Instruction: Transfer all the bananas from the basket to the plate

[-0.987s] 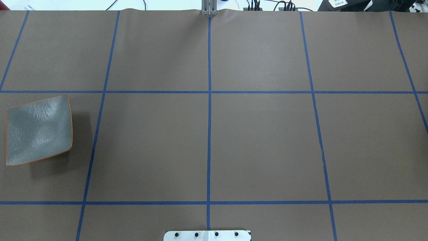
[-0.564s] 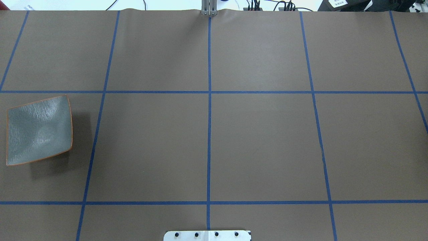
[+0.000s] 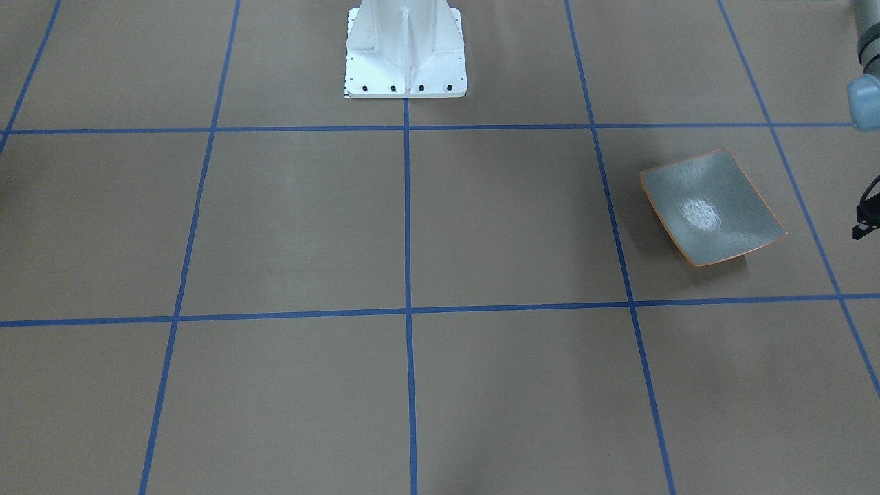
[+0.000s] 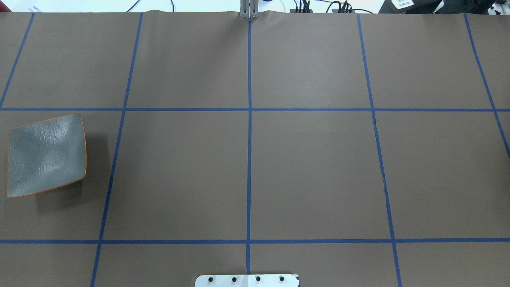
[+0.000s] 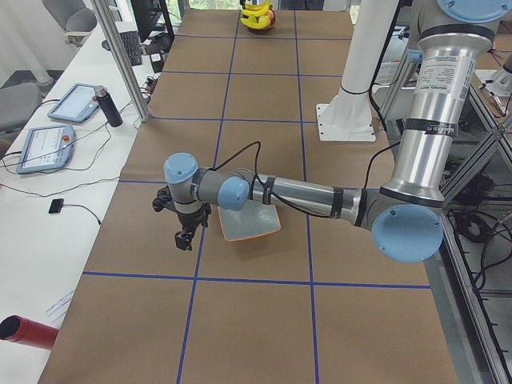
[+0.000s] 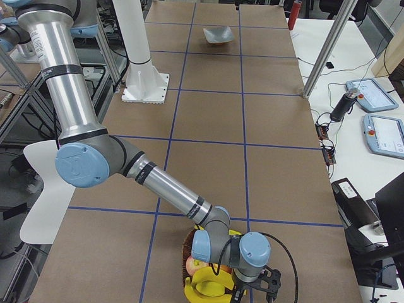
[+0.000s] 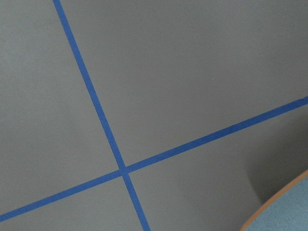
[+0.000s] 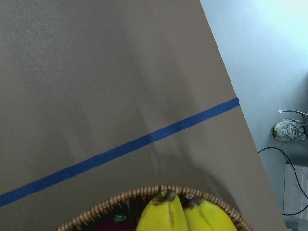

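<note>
Hanging beside bananas [image 8: 166, 216] in cut-off basket [image 8: 91, 211], right gripper [image 6: 255, 291], left gripper [image 5: 186, 238] beside plate [image 4: 46, 155], right one open, cannot tell the left's opening.

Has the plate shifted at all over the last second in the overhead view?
No. The plate has not moved: its upper corner lies just below the horizontal blue tape line, with the same gap as before.

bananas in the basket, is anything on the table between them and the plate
Nothing visible does. Between the basket of bananas and the plate, the table shows only brown paper and blue tape lines. The left gripper hangs beside the plate, not over it.
</note>
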### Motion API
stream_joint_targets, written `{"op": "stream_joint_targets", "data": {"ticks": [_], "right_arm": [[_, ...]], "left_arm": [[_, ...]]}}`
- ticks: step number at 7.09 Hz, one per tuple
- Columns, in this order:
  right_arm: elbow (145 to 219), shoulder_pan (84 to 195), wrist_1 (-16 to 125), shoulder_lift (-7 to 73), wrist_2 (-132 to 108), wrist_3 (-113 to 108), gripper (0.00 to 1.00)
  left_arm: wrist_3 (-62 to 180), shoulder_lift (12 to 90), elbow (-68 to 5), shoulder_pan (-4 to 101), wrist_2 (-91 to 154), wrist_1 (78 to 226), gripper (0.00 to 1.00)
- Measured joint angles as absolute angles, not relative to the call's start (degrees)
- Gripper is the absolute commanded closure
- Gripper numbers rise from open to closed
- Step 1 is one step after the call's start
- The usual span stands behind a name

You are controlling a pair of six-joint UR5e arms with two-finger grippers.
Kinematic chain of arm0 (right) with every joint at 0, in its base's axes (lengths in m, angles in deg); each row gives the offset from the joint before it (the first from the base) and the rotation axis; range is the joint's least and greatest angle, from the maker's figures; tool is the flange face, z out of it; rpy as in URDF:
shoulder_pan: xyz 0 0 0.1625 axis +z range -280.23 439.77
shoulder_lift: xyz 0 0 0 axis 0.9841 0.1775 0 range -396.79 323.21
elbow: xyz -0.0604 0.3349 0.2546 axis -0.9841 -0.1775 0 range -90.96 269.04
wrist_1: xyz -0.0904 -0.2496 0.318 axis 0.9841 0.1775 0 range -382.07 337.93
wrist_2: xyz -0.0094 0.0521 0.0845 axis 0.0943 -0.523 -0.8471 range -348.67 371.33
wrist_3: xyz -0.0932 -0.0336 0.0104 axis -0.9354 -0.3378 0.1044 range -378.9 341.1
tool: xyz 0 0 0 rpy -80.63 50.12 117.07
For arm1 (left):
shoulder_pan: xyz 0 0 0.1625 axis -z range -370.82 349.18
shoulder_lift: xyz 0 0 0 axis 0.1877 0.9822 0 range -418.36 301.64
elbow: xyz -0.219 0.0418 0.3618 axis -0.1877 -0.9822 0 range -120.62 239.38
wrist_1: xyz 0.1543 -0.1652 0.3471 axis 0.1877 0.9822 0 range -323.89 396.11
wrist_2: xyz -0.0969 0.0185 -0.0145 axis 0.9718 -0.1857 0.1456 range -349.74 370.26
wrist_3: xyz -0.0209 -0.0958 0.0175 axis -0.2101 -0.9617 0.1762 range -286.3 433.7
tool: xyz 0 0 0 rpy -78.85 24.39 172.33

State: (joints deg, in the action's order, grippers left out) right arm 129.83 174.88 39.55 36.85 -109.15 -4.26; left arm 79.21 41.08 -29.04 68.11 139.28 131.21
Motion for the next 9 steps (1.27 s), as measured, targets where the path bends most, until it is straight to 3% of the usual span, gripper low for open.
{"op": "stream_joint_targets", "data": {"ticks": [1,2,4,6,9], "right_arm": [[129.86,174.68,39.44,37.04,-109.03,-4.34,0.15],[129.88,174.58,39.19,37.16,-108.96,-4.38,0.27],[129.85,174.53,38.87,37.33,-108.91,-4.45,0.59],[129.94,174.52,38.07,37.39,-108.91,-4.42,1.0],[130.41,174.6,37.61,36.99,-109.08,-4.26,1.0]], "left_arm": [[79.23,41.06,-28.94,68.11,139.28,131.23,0.0],[79.24,41.05,-28.79,68.11,139.28,131.26,0.0],[79.24,41.05,-28.64,68.11,139.28,131.29,0.0],[79.24,41.06,-28.61,68.11,139.28,131.26,0.0],[79.24,41.11,-28.6,68.11,139.28,131.27,0.0]]}}
